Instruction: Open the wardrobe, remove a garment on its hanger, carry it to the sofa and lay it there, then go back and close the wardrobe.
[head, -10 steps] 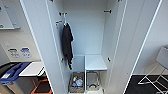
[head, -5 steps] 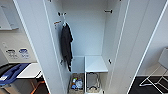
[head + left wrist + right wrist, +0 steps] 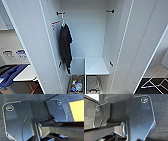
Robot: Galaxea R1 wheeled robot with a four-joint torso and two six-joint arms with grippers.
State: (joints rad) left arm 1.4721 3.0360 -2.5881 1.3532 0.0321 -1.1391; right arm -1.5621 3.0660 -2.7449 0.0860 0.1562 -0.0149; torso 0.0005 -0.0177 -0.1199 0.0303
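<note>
I saw the wardrobe (image 3: 86, 32) standing open across the frame's center, both doors swung wide. A black garment (image 3: 65, 47) hung on a white hanger (image 3: 62, 23) upper left of center. I couldn't tell either end effector's state.

white room, a low white table (image 3: 25, 74) off to the left, dark floor (image 3: 152, 86) on the right

The wardrobe (image 3: 130, 50) has smooth matt white panels; the black garment (image 3: 65, 46) is soft cloth.
</note>
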